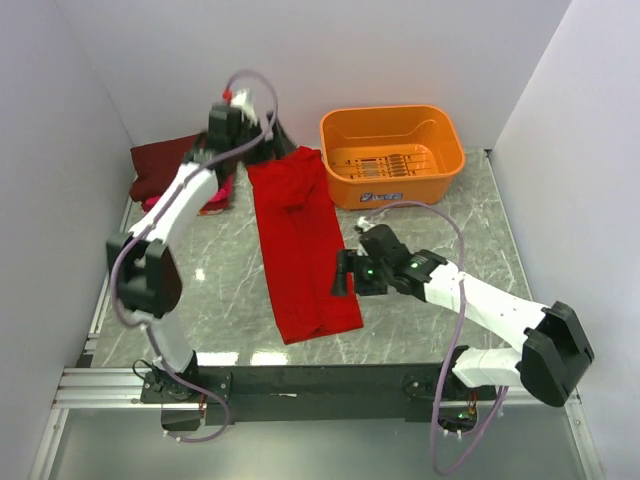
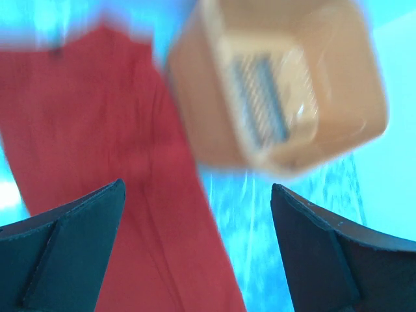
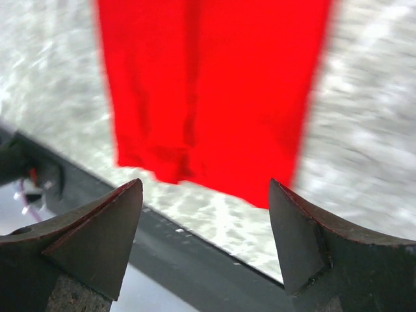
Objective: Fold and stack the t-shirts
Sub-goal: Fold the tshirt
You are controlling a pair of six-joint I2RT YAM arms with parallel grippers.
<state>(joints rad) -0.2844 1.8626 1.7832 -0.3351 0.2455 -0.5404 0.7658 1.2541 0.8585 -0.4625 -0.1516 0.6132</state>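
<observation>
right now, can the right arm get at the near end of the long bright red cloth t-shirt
Probably yes: the right claw hangs open beside the right edge of the bright red cloth t-shirt, and nothing lies between them on the marble-look table.

The gray stone counter (image 1: pixel 230 290) is holding a long red shirt (image 1: pixel 300 250), a dark maroon shirt (image 1: pixel 160 160) lying over a pink one (image 1: pixel 222 197), and an orange basket (image 1: pixel 430 190).

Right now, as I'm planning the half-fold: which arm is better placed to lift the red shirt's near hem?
Right, probably. The right fingers hang open beside the red shirt, along its near half; the left fingers, also open, are at its far end near the basket.
</observation>
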